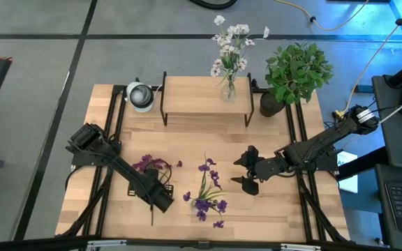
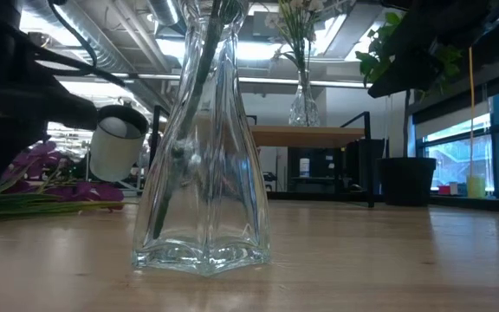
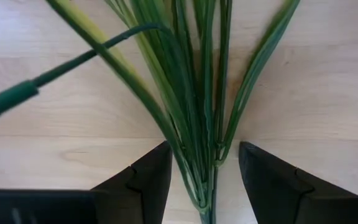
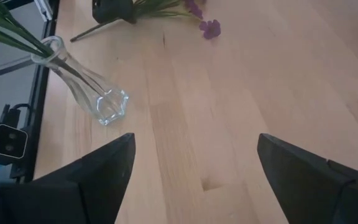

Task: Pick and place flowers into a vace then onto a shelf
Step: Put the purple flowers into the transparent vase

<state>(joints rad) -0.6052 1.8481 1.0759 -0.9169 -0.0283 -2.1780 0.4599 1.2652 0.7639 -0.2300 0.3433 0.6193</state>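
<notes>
A purple flower (image 1: pixel 149 165) lies flat on the table, its green stalks (image 3: pixel 197 124) fanning out on the wood. My left gripper (image 1: pixel 166 201) is down over its stalk end, open, one finger on each side of the bundled stalks (image 3: pixel 205 180). A clear glass vase (image 4: pixel 98 93) stands mid-table (image 1: pixel 204 189) with purple flowers (image 1: pixel 208 167) in it. My right gripper (image 1: pixel 245 171) hovers to the right of that vase, wide open (image 4: pixel 194 140) with nothing between the fingers. The shelf (image 1: pixel 194 97) stands at the far side, and a second vase with white flowers (image 1: pixel 230 49) stands on its top board.
A bushy potted plant (image 1: pixel 295 70) stands right of the shelf and a white round device (image 1: pixel 140 95) left of it. The purple blossoms (image 1: pixel 218 224) near the front edge are on the flowers in the vase. Bare wood lies between the vase and the shelf (image 1: pixel 208 139).
</notes>
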